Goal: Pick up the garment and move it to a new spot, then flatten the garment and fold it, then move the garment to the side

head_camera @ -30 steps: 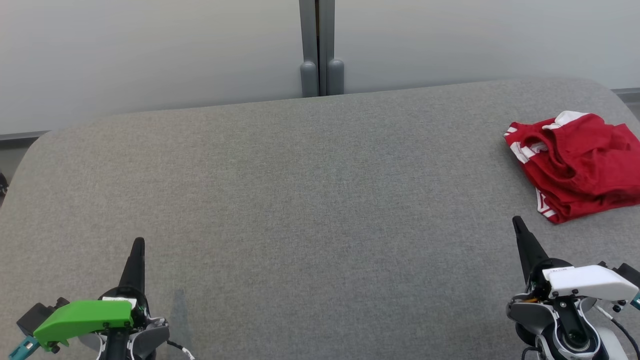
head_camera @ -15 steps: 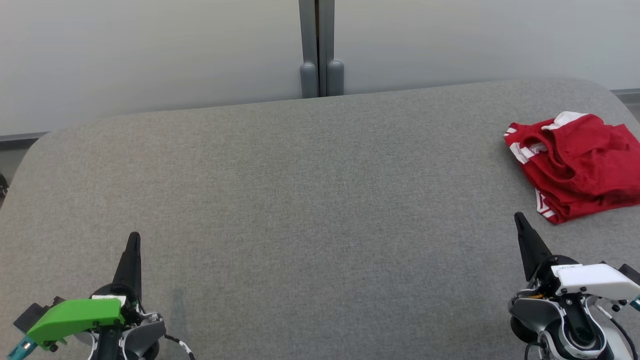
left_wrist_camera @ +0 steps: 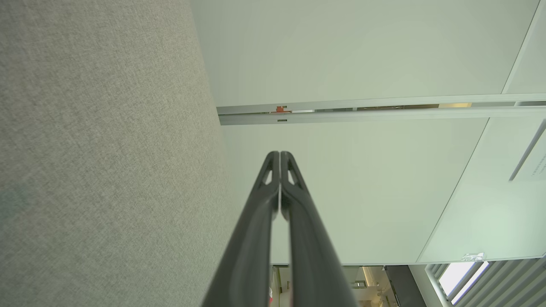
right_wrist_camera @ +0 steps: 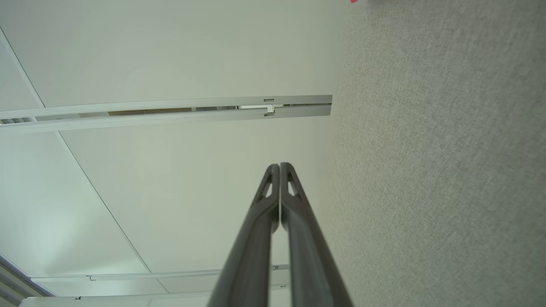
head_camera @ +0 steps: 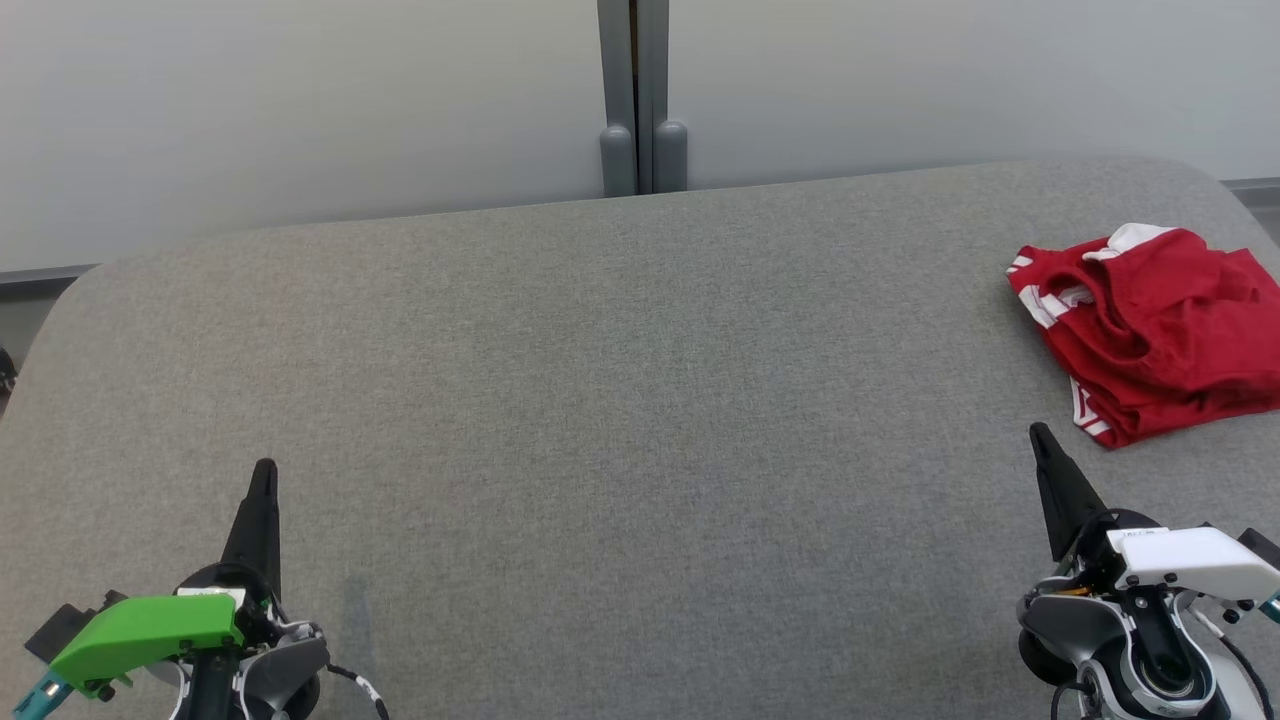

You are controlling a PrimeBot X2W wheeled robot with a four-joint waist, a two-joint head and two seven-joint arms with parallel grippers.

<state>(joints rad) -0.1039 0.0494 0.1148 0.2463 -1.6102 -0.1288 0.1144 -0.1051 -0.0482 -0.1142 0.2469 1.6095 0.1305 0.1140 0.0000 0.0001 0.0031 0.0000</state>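
The garment (head_camera: 1160, 330) is red with white stripes and lies folded in a small bundle at the far right of the grey table (head_camera: 620, 380). A sliver of its red (right_wrist_camera: 355, 1) touches the top edge of the right wrist view. My right gripper (head_camera: 1040, 437) is shut and empty, its tip just short of the garment's near edge, apart from it. At the lower left my left gripper (head_camera: 264, 472) is shut and empty, far from the garment. Each wrist view shows its own gripper, left (left_wrist_camera: 280, 154) and right (right_wrist_camera: 280, 165), with fingertips pressed together and nothing between them.
A pale wall with a grey vertical post (head_camera: 641, 100) stands right behind the table's far edge. The table's rounded corners fall away at the left and right. The garment reaches the right edge of the head view.
My left gripper has drifted a little to the left and forward, away from me. The right gripper has shifted only slightly. The garment has not moved.
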